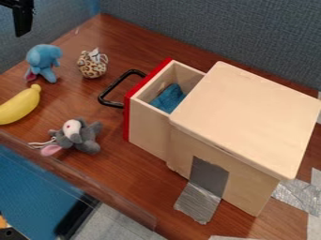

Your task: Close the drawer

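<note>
At the top left corner, the black gripper hangs above the far left edge of the table, well apart from the drawer. The wooden drawer stands pulled out of the left side of a light wooden cabinet. It has a red front with a black loop handle facing left. A blue cloth lies inside the drawer, partly hidden by the cabinet top.
Left of the drawer are a blue elephant toy, a leopard-spotted toy, a yellow banana and a grey mouse toy. Silver tape holds the cabinet to the brown table. Grey-blue partitions stand behind.
</note>
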`<state>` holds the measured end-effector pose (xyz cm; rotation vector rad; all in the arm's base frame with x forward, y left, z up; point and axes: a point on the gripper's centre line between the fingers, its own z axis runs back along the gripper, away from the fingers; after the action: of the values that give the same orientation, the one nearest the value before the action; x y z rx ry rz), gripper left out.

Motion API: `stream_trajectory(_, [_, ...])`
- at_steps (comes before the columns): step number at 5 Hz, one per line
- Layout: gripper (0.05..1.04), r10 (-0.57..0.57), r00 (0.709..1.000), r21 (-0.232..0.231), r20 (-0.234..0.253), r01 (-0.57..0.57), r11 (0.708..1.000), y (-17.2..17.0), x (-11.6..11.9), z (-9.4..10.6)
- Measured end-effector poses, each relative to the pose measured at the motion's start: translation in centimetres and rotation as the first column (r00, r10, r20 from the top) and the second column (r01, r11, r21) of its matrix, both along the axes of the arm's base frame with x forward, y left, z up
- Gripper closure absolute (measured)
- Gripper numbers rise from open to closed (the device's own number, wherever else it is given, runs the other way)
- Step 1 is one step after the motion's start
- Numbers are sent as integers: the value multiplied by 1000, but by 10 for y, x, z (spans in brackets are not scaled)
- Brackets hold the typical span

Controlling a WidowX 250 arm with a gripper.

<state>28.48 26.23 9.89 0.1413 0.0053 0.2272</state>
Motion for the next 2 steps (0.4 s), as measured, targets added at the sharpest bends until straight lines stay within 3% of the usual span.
stream_trajectory(1, [83,2,999,-28,-33,-3,1000,-3,-2,-17])
stream_trajectory(2, [83,-69,995,-59,-78,64,996,-37,5,-38])
